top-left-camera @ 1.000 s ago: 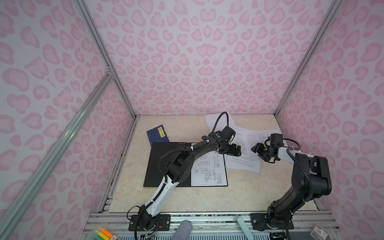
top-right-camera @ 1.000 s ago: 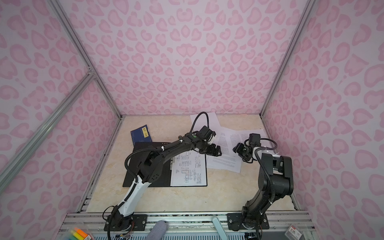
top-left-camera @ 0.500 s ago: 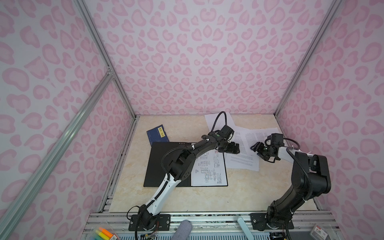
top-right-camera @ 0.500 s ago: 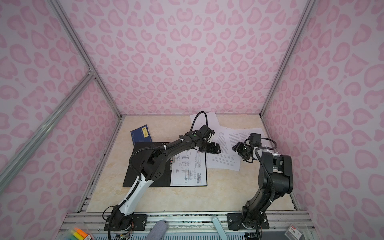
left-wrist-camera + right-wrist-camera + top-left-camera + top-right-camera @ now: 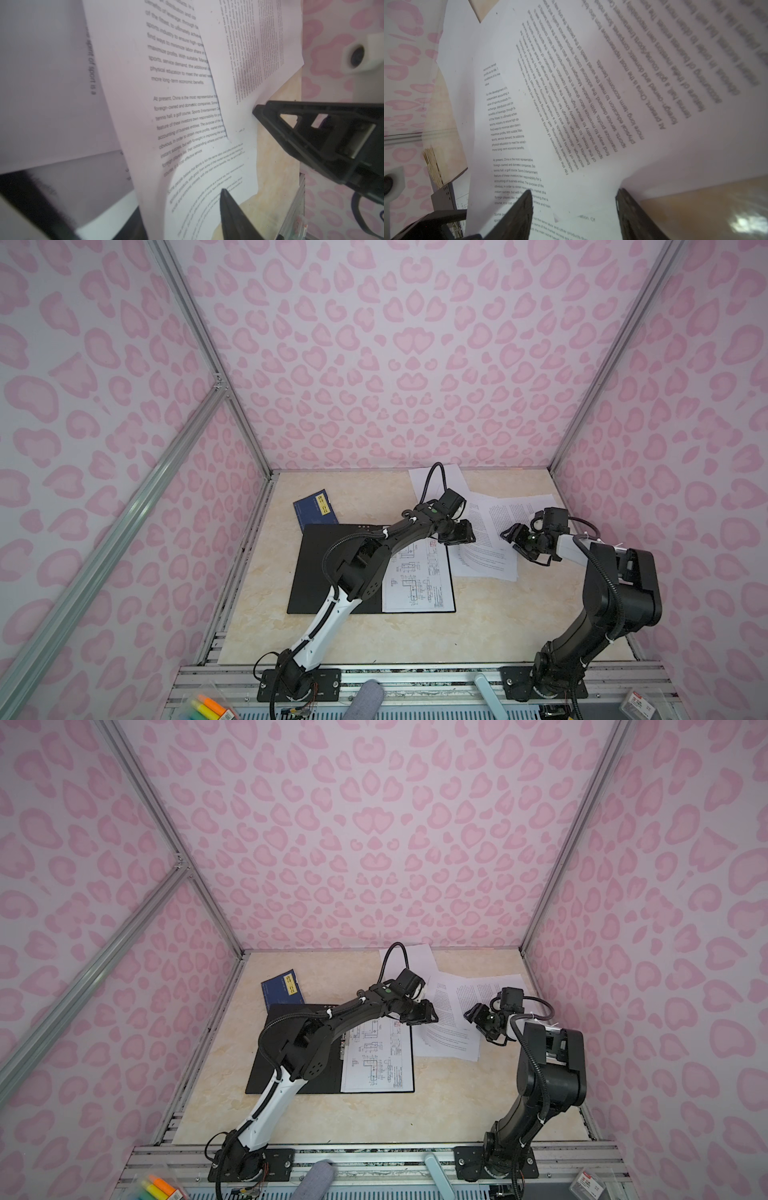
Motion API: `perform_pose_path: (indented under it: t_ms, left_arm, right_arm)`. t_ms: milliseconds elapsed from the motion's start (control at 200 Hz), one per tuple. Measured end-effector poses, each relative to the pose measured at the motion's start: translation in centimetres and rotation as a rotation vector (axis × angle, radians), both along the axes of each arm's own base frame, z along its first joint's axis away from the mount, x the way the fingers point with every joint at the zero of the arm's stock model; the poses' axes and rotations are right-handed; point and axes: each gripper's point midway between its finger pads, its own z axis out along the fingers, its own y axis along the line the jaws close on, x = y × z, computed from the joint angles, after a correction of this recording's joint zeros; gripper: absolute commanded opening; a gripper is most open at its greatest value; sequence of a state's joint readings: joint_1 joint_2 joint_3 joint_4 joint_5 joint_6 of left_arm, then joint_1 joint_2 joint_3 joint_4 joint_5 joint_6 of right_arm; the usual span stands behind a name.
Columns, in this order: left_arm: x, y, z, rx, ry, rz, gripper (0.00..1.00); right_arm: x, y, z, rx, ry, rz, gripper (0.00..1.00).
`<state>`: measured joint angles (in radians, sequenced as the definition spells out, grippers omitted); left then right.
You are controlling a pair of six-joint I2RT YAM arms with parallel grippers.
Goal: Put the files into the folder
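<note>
Right of the open folder on the table, the loose files lie fanned and overlapping, light, limp, slippery, best pinched at a lifted left edge, where the left claw sits, closure unclear, while the right claw stands spread, tips on paper.

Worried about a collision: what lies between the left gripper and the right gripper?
Only the overlapping files lie between them, as both top views show.
</note>
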<state>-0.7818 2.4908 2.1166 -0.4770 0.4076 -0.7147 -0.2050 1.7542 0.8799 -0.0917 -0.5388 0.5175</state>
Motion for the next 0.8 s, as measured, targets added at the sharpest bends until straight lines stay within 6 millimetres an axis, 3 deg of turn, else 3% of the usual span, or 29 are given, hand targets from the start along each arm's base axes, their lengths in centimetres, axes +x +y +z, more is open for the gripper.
perform_pose_path:
  t_ms: [335,640,800]
  left_arm:
    - [1.2,1.1,-0.4,0.020,0.037,0.102,0.18]
    - [1.4,0.9,0.3,-0.001,0.065,0.126,0.14]
    - [1.7,1.2,-0.4,0.004,0.080,0.140,0.05]
  right_arm:
    - [0.1,-0.1,0.3,0.017,-0.015,-0.008,0.67]
    - [0.1,0.0,0.4,0.028,-0.022,-0.007,0.67]
    - [0.2,0.1,0.5,0.036,-0.029,-0.005,0.67]
